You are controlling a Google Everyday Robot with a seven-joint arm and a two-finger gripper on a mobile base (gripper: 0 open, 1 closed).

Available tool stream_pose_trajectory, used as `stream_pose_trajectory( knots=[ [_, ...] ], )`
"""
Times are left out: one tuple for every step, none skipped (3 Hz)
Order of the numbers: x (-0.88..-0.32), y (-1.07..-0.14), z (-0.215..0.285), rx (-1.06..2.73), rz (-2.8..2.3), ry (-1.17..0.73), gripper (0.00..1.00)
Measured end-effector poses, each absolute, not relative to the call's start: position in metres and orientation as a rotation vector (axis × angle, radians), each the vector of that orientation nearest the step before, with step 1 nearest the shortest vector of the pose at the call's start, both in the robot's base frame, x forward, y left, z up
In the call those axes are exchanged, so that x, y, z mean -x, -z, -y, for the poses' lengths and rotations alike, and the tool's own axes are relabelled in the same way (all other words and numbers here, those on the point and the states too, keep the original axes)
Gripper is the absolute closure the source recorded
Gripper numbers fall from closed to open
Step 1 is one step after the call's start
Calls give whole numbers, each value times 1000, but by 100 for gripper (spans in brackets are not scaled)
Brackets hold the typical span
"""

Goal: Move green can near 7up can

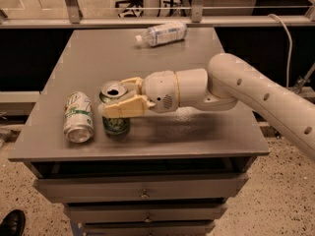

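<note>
The green can point(115, 123) stands upright near the table's front edge, its silver top open. My gripper point(120, 99) is opening around the green can, one cream finger point(123, 109) across its front and the other behind it. The 7up can point(78, 117) lies on its side just left of the green can, white with light green bands, its silver end facing the front. A narrow gap separates the two cans. My arm reaches in from the right.
A clear plastic bottle point(162, 34) lies on its side at the back of the grey table point(197, 132). Drawers sit below the table's front edge. A dark shoe point(11, 223) shows on the floor at the lower left.
</note>
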State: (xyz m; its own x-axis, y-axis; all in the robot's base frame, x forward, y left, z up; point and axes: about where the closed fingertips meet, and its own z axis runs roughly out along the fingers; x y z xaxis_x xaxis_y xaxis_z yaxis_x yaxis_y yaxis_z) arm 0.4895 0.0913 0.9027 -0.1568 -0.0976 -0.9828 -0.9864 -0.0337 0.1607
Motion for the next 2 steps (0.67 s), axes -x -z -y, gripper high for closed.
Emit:
stream_pose_trajectory(
  knots=[
    [-486,-900,-96,1231,-1371,-1329,8],
    [-485,-899,-98,1230,-1368,-1333,0]
  ],
)
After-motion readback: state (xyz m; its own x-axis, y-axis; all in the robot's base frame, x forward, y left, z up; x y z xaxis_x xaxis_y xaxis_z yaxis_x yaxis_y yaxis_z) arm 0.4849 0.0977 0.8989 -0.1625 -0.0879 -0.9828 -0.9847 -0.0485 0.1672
